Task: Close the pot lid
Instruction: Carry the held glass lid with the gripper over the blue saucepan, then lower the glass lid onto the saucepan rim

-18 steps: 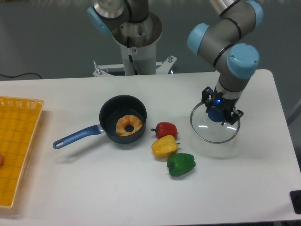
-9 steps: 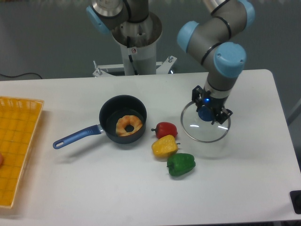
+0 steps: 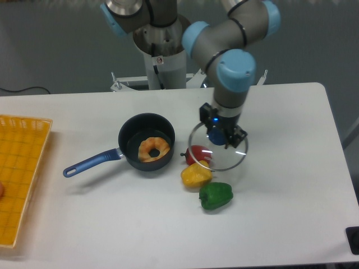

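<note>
The dark blue pot sits left of the table's middle, its long blue handle pointing left and a doughnut-shaped pastry inside it. The glass pot lid hangs in the air to the pot's right, partly over the red pepper. My gripper is shut on the lid's blue knob from above. The lid is clear of the pot, roughly one lid-width to its right.
A yellow pepper and a green pepper lie below the red one. A yellow basket fills the table's left edge. The arm's base column stands behind the pot.
The gripper has carried the lid leftward from the right side of the table to above the red pepper. The pot and peppers have not moved.
</note>
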You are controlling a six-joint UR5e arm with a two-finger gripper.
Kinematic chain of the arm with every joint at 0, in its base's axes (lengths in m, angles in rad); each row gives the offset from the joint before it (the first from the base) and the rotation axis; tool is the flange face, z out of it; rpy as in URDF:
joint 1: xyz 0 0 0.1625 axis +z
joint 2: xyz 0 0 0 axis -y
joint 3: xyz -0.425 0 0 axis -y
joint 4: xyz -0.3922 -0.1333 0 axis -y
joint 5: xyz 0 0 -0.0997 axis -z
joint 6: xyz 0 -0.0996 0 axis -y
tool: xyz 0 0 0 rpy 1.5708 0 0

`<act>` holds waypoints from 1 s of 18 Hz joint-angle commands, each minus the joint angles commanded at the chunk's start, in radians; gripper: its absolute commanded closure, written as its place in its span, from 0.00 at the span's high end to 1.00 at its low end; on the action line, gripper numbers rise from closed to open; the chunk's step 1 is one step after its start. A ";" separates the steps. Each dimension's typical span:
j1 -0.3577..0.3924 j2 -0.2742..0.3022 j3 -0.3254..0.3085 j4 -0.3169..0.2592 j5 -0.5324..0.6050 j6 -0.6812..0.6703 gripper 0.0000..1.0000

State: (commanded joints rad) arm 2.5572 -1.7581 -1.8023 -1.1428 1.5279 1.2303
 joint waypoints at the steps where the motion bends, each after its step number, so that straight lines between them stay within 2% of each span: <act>1: -0.006 0.012 -0.011 0.000 0.000 -0.009 0.62; 8: -0.090 0.060 -0.052 0.006 0.002 -0.121 0.60; 10: -0.136 0.071 -0.068 0.008 0.006 -0.170 0.60; 14: -0.167 0.080 -0.069 0.008 0.011 -0.209 0.60; 18: -0.173 0.104 -0.109 0.008 0.011 -0.210 0.60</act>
State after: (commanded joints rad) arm 2.3838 -1.6537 -1.9112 -1.1351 1.5386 1.0201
